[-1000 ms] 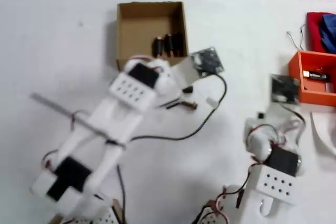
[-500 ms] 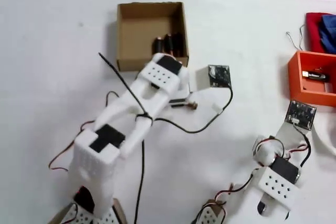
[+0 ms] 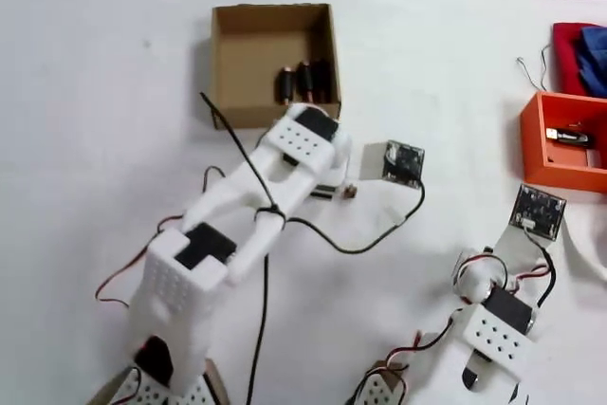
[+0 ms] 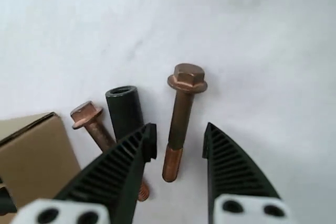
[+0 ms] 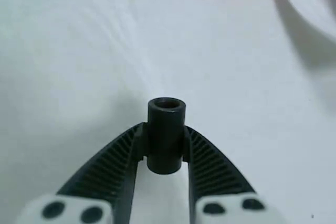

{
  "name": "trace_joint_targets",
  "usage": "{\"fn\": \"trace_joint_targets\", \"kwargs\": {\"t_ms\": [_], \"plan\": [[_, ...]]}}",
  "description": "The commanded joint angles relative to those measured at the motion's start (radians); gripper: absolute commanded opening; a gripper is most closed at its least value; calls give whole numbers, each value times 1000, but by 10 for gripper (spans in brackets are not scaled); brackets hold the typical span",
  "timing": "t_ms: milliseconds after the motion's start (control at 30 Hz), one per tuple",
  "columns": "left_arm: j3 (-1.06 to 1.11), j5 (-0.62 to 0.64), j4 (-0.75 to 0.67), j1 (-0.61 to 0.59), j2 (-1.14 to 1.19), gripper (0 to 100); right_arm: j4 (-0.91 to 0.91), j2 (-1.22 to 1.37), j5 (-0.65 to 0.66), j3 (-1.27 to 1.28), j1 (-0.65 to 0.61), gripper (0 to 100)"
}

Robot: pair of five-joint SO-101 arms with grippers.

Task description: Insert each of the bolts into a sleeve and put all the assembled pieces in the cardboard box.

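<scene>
My left gripper (image 4: 178,142) is open and low over the table, with one copper bolt (image 4: 180,120) lying between its fingertips. Beside that bolt lie a loose black sleeve (image 4: 125,109) and a second copper bolt (image 4: 90,120), close to a corner of the cardboard box (image 4: 29,156). In the high view the left arm (image 3: 302,144) ends just in front of the cardboard box (image 3: 232,59), which holds dark assembled pieces (image 3: 303,82). My right gripper (image 5: 165,148) is shut on a black sleeve (image 5: 166,129), its bore end facing up toward the camera.
An orange tray (image 3: 533,144) stands at the right edge, with red and blue cloth (image 3: 580,54) behind it. The right arm (image 3: 493,324) sits near the front right of the table. Black and red cables (image 3: 379,234) trail between the two arms.
The left arm has swung right and lowered over the loose bolts beside the box. The right arm has drawn back toward the table's front right.
</scene>
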Motion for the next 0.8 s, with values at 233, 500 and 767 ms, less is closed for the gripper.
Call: {"fn": "trace_joint_targets", "kwargs": {"t_ms": [233,500,767], "plan": [[-42,-5,-100,37,55,168,-18,4,-6,-3,10,21],[-42,-3,-103,38,123,168,-18,4,-6,-3,12,21],[-44,-2,-104,81,127,168,-18,4,-6,-3,12,21]]}}
